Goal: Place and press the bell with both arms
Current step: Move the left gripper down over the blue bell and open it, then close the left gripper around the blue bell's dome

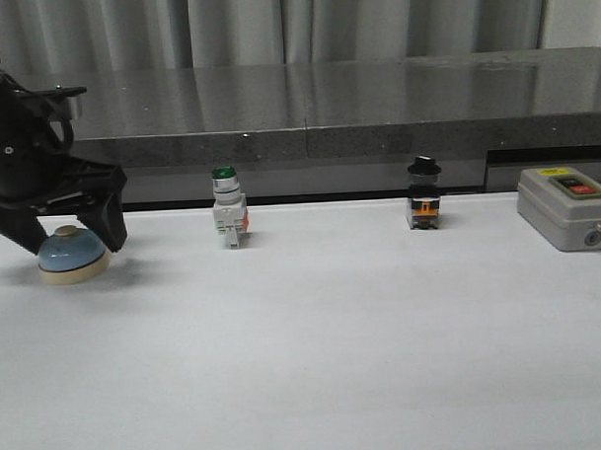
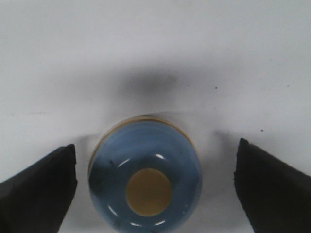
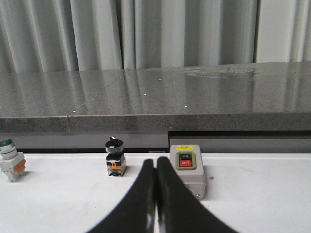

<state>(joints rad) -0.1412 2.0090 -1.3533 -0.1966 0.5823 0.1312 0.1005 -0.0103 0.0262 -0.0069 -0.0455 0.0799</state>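
1. The bell (image 1: 72, 253) sits on the white surface (image 1: 334, 332), between the spread fingers of the left pincer (image 1: 72, 241), untouched.
2. The left pincer is released.
3. The right pincer (image 3: 156, 167) is clenched, holding nothing, near the grey box (image 3: 187, 170).

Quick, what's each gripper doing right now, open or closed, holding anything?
Left gripper: open, fingers straddling the bell, not gripping.
Right gripper: closed, empty.

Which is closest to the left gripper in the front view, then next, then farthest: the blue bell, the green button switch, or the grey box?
From the left gripper:
1. Bell, between its fingers, far left.
2. Green-capped switch, left of centre.
3. Grey box, far right.
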